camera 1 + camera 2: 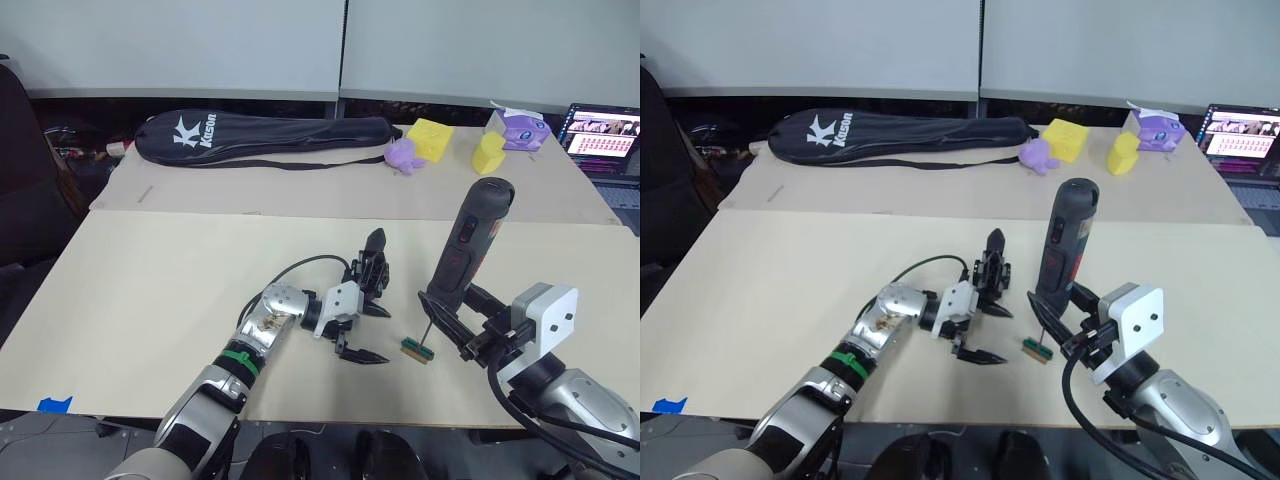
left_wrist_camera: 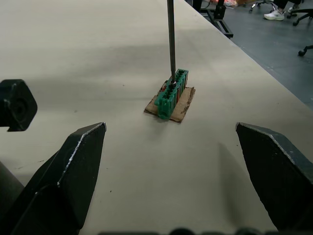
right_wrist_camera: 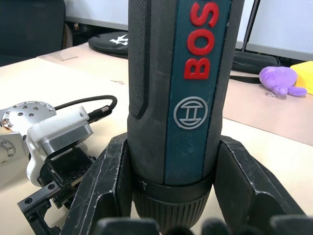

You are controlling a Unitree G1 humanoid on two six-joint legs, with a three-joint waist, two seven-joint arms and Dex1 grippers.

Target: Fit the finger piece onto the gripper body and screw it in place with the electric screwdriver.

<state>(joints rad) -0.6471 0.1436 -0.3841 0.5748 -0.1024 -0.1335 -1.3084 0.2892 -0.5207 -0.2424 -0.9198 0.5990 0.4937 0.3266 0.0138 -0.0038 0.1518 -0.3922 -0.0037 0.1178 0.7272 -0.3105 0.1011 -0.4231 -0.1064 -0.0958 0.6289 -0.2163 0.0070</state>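
The electric screwdriver stands upright on the table's right side with my right gripper shut on its lower barrel. Its thin bit comes down onto a small green block that lies on a scrap of card. The gripper body lies on the table just left of it. The finger piece rises from its far end, tip pointing away from me. My left gripper is open with nothing between its fingers. It faces the green block, and the gripper body sits outside its far finger.
A long black racket bag lies across the back of the table. Beside it are a purple soft toy, two yellow blocks, a purple box and a laptop. Blue tape marks the front left edge.
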